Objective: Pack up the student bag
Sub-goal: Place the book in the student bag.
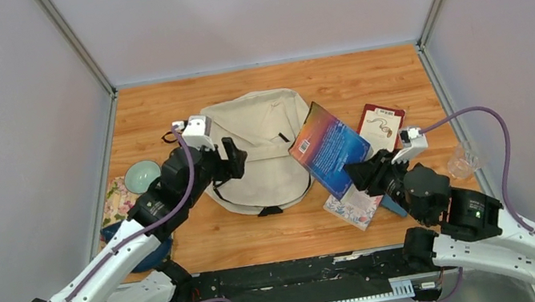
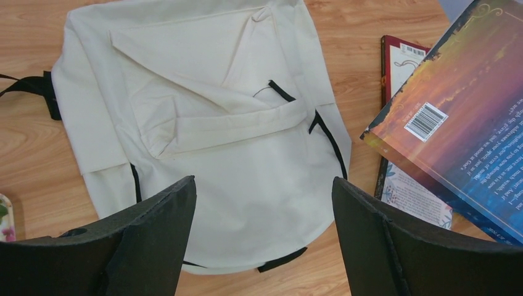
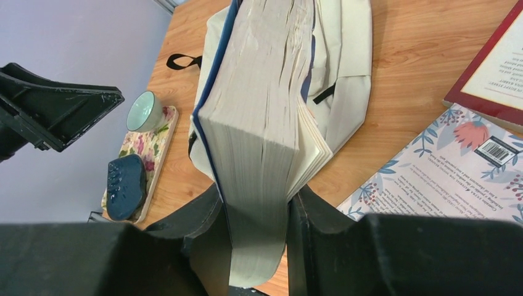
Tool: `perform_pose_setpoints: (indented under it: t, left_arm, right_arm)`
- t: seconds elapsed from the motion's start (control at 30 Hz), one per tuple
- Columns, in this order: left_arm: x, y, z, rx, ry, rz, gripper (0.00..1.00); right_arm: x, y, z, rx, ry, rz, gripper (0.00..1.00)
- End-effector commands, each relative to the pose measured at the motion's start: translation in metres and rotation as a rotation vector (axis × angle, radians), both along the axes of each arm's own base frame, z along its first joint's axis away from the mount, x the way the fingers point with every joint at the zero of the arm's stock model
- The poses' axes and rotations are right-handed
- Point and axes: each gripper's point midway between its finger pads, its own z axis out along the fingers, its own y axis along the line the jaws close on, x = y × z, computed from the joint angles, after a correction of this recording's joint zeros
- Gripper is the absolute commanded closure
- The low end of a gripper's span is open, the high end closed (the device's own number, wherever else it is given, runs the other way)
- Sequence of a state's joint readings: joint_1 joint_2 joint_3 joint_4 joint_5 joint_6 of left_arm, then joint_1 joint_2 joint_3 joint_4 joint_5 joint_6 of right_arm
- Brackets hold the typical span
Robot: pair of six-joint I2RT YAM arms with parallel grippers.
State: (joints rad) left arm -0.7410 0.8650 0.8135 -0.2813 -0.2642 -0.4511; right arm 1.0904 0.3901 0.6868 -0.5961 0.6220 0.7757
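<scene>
- The right gripper was closed partway onto a thick paperback book. Its black padded fingers pressed the covers from both sides, and the rough cream page block faced the wrist camera.
- The book was held on a slant. Its glossy cover ran from orange to deep blue and carried a white barcode label, and its far corner reached over the right edge of the bag.
- The left gripper was spread wide with nothing between its matte black wedge-shaped fingers. It hovered above the bag's left side.
- The student bag lay flat in the middle of the wooden table. It was soft, creased cream fabric with a rounded outline, a folded front pocket, thin black zipper pulls and a black strap loop at its far left.
- A floral-print book lay flat beneath the held book, and a red-bordered book lay just beyond it.
- By the table's left edge, a flowered tray carried a pale teal cup and a lumpy dark blue object.
- A clear glass stood near the right edge.
- Bare wood showed behind the bag up to the back wall, and in a strip between the bag and the arm bases.
</scene>
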Motion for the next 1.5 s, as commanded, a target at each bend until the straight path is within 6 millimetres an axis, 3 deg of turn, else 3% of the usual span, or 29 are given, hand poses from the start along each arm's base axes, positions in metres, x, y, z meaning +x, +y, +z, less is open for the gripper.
perform_pose_setpoints:
  t: [0.0,0.13,0.27,0.33,0.5,0.67,0.8,0.93,1.13,1.27,1.47]
  left_arm:
    - [0.011,-0.008,0.029,0.044,-0.03,-0.048,0.12]
    - [0.015,-0.025,0.024,0.13,-0.004,-0.163,0.12]
    - [0.02,-0.045,-0.002,0.234,0.086,-0.286,0.13]
    - [0.016,-0.059,-0.016,0.254,0.142,-0.371,0.14]
    - [0.008,-0.081,-0.028,0.254,0.191,-0.523,0.16]
    - [-0.003,-0.078,-0.052,0.291,0.249,-0.573,0.17]
    - [-0.023,-0.084,-0.065,0.276,0.272,-0.681,0.16]
    - [-0.04,-0.091,-0.094,0.376,0.312,-0.766,0.16]
    - [-0.046,-0.093,-0.125,0.483,0.323,-0.799,0.16]
    - [-0.047,-0.083,-0.137,0.524,0.317,-0.78,0.16]
    - [-0.051,-0.071,-0.161,0.583,0.357,-0.79,0.18]
  right_arm:
    - [0.01,-0.02,0.101,0.249,-0.177,-0.109,1.0]
    - [0.017,-0.033,0.103,0.197,-0.174,-0.187,1.0]
    - [0.018,-0.041,0.105,0.208,-0.168,-0.222,1.0]
    - [0.018,-0.046,0.106,0.209,-0.16,-0.248,1.0]
    - [0.015,-0.053,0.109,0.197,-0.147,-0.25,1.0]
    - [0.008,-0.063,0.108,0.187,-0.148,-0.235,1.0]
    - [0.004,-0.07,0.107,0.2,-0.147,-0.235,1.0]
    - [0.0,-0.069,0.088,0.176,-0.091,-0.218,1.0]
    - [-0.003,-0.057,0.065,0.137,-0.042,-0.176,1.0]
    - [0.0,-0.062,0.052,0.171,-0.024,-0.227,1.0]
    - [0.004,-0.059,0.053,0.269,-0.032,-0.25,1.0]
